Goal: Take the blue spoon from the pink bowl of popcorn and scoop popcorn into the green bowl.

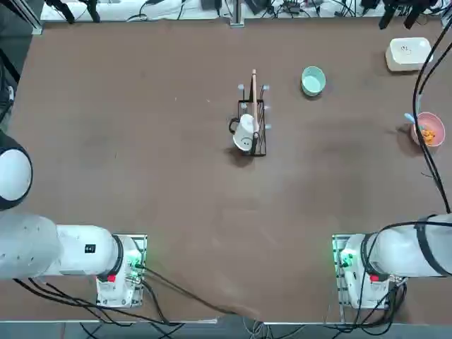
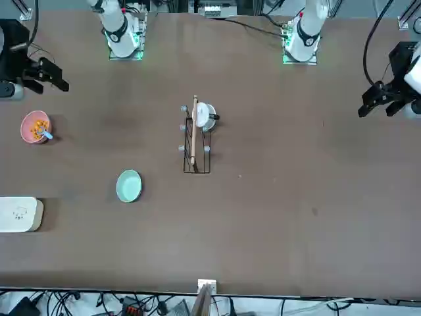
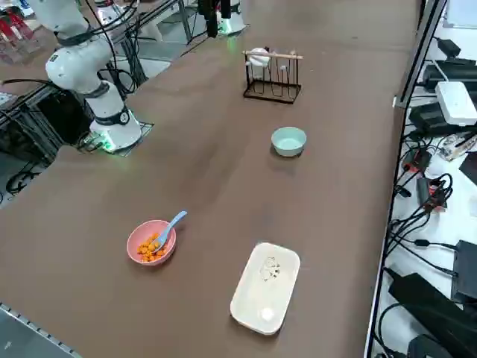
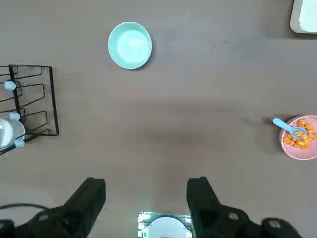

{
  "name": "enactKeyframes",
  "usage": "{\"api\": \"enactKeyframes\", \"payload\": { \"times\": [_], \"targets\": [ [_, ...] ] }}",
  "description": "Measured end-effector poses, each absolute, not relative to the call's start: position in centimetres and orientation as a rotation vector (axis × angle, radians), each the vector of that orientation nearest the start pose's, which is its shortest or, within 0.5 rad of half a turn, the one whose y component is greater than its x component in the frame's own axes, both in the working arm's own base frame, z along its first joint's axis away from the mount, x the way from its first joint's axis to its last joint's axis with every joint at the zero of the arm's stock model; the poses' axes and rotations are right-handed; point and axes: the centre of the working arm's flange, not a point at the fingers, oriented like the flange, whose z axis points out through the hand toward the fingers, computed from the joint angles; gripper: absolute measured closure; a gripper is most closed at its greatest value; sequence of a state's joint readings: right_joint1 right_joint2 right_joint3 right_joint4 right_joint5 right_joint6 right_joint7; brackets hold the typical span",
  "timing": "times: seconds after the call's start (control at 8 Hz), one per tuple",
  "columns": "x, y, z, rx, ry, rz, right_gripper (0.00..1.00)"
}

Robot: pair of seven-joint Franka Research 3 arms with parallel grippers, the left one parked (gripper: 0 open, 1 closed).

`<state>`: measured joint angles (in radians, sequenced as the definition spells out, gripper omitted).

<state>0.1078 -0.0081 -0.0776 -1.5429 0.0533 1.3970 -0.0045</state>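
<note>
The right pincer [image 4: 146,198] hangs high above the desk [image 1: 141,141] with its two fingers spread wide and nothing between them, well apart from every task item. The pink bowl [image 1: 429,130] sits close to the desk's right edge as the robot has it, about midway along that edge. It holds a modest heap of popcorn [image 4: 300,137], orange-yellow pieces gathered on one side. The blue spoon [image 4: 289,127] rests with its scoop end down among the pieces and its handle leaning out over the bowl's rim, clear of the desk surface. The green bowl [image 1: 313,80] stands empty toward the far edge, well apart from the pink bowl, with a black wire rack [image 1: 253,127] carrying a white mug [image 1: 244,134] farther toward the desk's middle. A white rounded box [image 1: 408,54] lies near the far right corner. Judged from its look, the spoon is light, stiff plastic with a smooth and likely slippery surface. The exposed handle beyond the rim appears the proper place to take hold, gripped across its narrow width. The bowl is small and probably light, so a careless pull could drag or tip it. The popcorn is loose and will spill readily from a tilted scoop.
</note>
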Motion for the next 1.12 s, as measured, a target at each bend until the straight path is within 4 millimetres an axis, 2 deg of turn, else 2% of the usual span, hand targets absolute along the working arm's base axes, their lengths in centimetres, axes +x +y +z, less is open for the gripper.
{"api": "enactKeyframes", "payload": {
  "times": [0.5,0.75,0.88,1.0,1.12],
  "targets": [
    [53.3,2.2,62.8,-3.096,-0.064,0.215,0.0],
    [53.0,2.6,62.1,-3.115,-0.08,0.28,0.0],
    [52.9,2.4,60.7,-3.139,-0.08,0.372,0.0],
    [53.5,1.6,57.9,-3.206,-0.067,0.491,0.0],
    [54.6,0.5,54.2,-3.288,-0.013,0.628,0.0]
  ]
}}
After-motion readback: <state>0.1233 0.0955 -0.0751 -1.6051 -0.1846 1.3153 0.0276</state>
